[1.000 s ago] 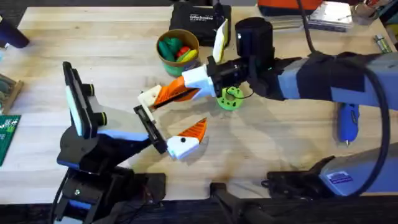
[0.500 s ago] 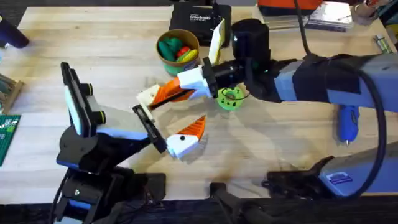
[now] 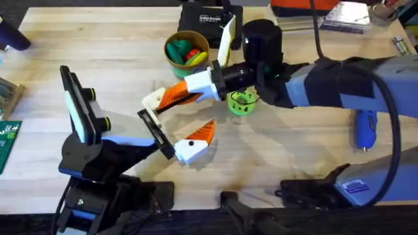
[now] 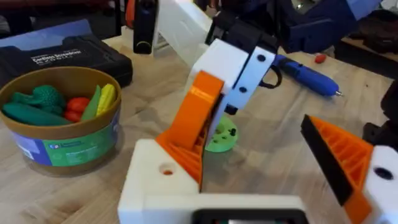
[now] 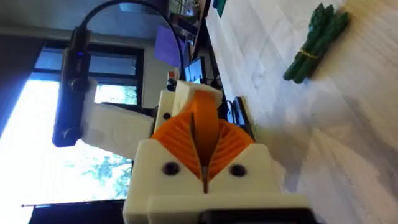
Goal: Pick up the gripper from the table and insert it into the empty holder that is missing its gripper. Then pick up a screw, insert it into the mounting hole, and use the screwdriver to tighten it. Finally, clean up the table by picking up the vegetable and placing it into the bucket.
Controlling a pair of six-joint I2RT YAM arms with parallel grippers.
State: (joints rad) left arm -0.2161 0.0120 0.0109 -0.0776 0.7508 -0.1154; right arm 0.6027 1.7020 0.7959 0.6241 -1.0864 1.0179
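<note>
the left gripper [image 3: 171, 127] sits near the middle of the light wooden table [image 3: 294, 156], its two white mounts spread apart: the lower one [image 3: 189, 150] carries an orange ribbed pad [image 3: 204, 132], and the upper one [image 3: 154, 100] is the holder where an orange wedge-shaped gripper tip [image 3: 175, 96] is being seated. the right gripper [image 3: 189, 91] reaches in from the right, past a bright green disc with holes [image 3: 240, 102], and its white-and-orange fingers are pressed together; the right wrist view shows the two orange pads [image 5: 202, 134] meeting on a narrow seam with the orange tip [image 5: 199, 102] pinched at their ends, against the white holder [image 5: 177, 99]. in the left wrist view the same orange tip [image 4: 196, 121] stands tilted on the white holder block [image 4: 158, 180], held from above by the right arm's white finger mount [image 4: 239, 65]. the bucket [image 3: 186, 53], with its brown rim, stands just behind the two grippers and holds green, red and yellow toy pieces. a dark-green asparagus bundle, the vegetable [image 5: 314, 40], lies on the table apart from the grippers. the blue screwdriver [image 3: 365, 127] lies at the right side of the table, partly under the right arm. a black case [image 3: 206, 23] sits at the far edge behind the bucket.
</note>
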